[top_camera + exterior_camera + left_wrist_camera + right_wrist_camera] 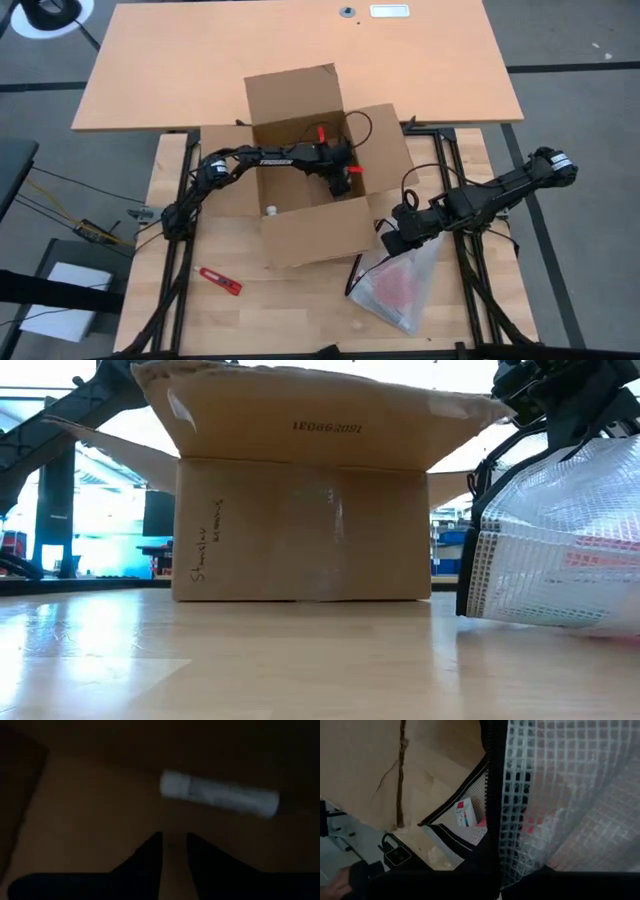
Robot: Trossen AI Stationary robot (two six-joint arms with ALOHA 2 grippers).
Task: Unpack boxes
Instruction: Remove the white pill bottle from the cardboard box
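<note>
I'm looking down at the brown corrugated box (pixel 305 190) sitting mid-frame on the wooden desk (pixel 300 310), its four flaps folded out. My left arm is reaching from the left, bent down into the box; the left tool (pixel 174 851) is hanging over the cardboard floor, fingers narrowly apart, gripping nothing, short of a white tube (pixel 218 793). My right arm is stretching in from the right, and the right tool (pixel 392 236), pressed together, is pinching the mesh-reinforced clear bag (pixel 398 285) at lower right.
</note>
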